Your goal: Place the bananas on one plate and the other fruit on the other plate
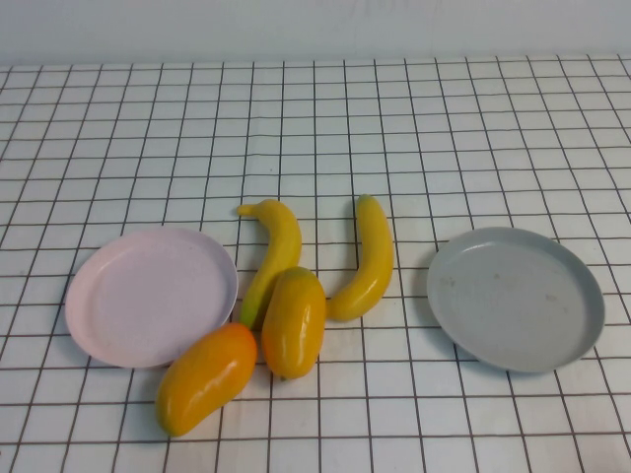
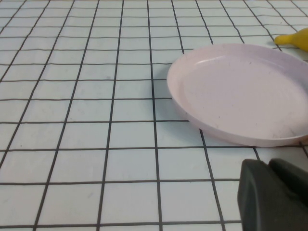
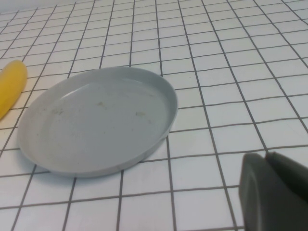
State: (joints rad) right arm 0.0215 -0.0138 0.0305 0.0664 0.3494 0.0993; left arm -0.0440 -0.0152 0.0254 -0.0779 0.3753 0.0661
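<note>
Two yellow bananas lie mid-table between the plates, one (image 1: pixel 276 251) left and one (image 1: pixel 367 261) right. Two plump orange-yellow fruits lie just in front: one (image 1: pixel 294 322) touching the left banana, a more orange one (image 1: pixel 205 377) by the pink plate's near edge. The pink plate (image 1: pixel 153 296) at left and the grey plate (image 1: pixel 515 298) at right are both empty. Neither gripper shows in the high view. My left gripper (image 2: pixel 268 163) is shut and empty, near the pink plate (image 2: pixel 240 91). My right gripper (image 3: pixel 266 156) is shut and empty, near the grey plate (image 3: pixel 96 120).
The table is a white surface with a black grid, running back to a pale wall. A banana tip (image 2: pixel 293 38) shows beyond the pink plate in the left wrist view, and a banana end (image 3: pixel 12 86) beside the grey plate in the right wrist view.
</note>
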